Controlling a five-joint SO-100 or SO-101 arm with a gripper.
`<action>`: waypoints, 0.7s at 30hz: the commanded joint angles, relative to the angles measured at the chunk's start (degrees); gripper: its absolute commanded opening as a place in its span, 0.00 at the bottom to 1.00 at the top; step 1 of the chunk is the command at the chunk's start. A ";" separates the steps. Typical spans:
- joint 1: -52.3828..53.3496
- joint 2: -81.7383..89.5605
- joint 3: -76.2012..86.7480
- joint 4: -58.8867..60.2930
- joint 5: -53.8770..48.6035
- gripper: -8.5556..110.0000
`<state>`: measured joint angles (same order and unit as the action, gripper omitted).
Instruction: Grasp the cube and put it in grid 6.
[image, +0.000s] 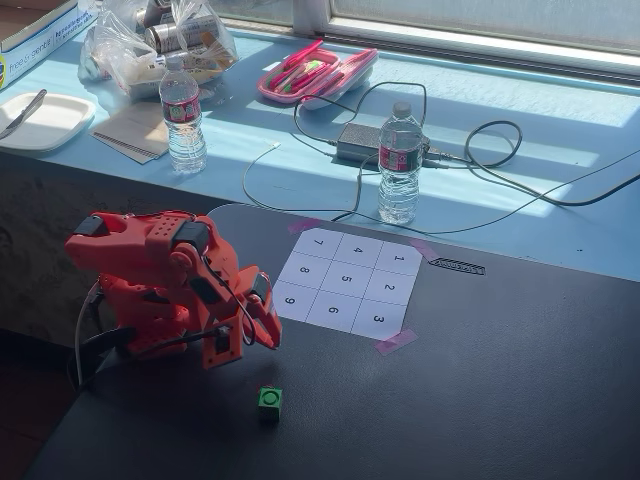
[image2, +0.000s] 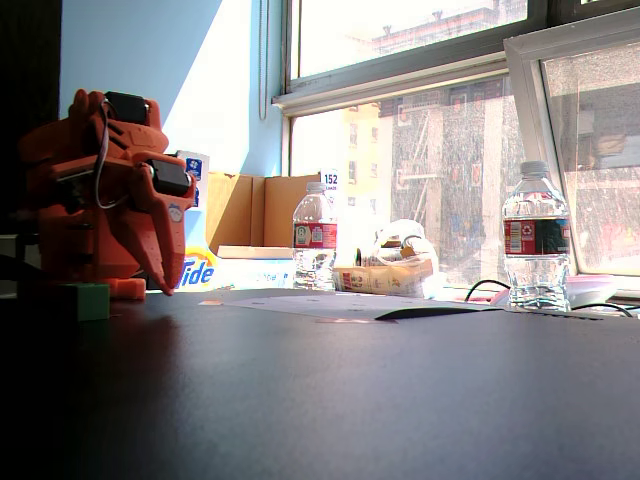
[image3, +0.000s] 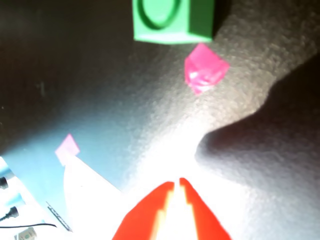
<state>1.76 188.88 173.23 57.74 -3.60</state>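
The tiny green cube (image: 269, 400) with a dark ring on its top face sits on the dark table, in front of the folded orange arm. In a fixed view it sits at the far left (image2: 90, 300); in the wrist view it is at the top edge (image3: 172, 20). My gripper (image: 262, 330) hangs a short way behind the cube, tips down, not touching it. Its red fingers (image3: 177, 181) meet at the tips with nothing between them. Grid 6 (image: 333, 311) is the middle cell of the white numbered sheet's near row, right of the gripper.
Pink tape (image: 396, 341) holds the sheet's corners; one piece (image3: 204, 67) lies just below the cube in the wrist view. Two water bottles (image: 183, 115) (image: 399, 165), a power adapter (image: 358, 142) with cables and a pink case (image: 315, 75) stand on the blue sill behind.
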 joint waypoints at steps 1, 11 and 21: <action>0.44 0.26 -2.81 -0.18 0.09 0.07; 1.14 -7.03 -8.09 -0.09 1.05 0.12; 6.33 -27.69 -21.36 -0.70 3.87 0.20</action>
<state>6.86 165.59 157.41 57.57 -0.44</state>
